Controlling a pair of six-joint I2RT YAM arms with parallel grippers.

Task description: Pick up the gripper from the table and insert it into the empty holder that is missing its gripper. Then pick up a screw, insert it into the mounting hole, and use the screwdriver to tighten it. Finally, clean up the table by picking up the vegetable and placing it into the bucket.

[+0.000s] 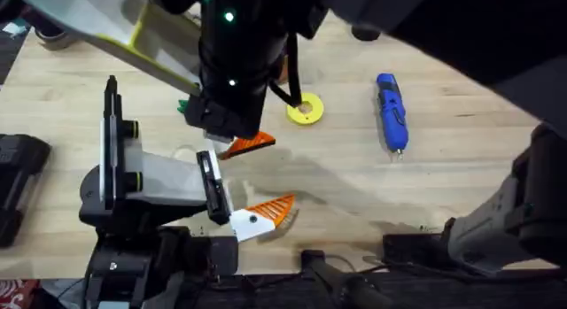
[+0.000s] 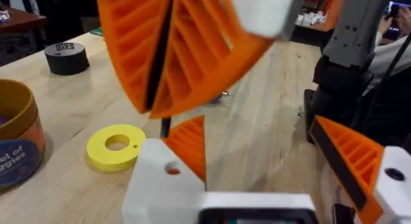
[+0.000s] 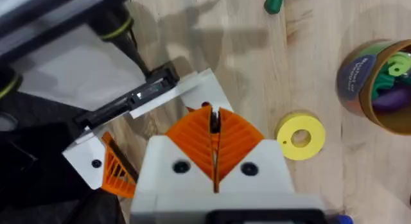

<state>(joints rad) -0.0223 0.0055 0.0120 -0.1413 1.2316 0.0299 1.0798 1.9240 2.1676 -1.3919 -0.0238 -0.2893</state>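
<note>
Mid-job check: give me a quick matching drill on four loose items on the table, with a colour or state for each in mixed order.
Things:
1. screwdriver
2. disc with a centre hole
3. tape roll
4. bucket

Colour or state:
A. holds green and purple toys
B. yellow
C. blue, lying flat on the wood
D. black

Pairs: 1-C, 2-B, 3-D, 4-A
</note>
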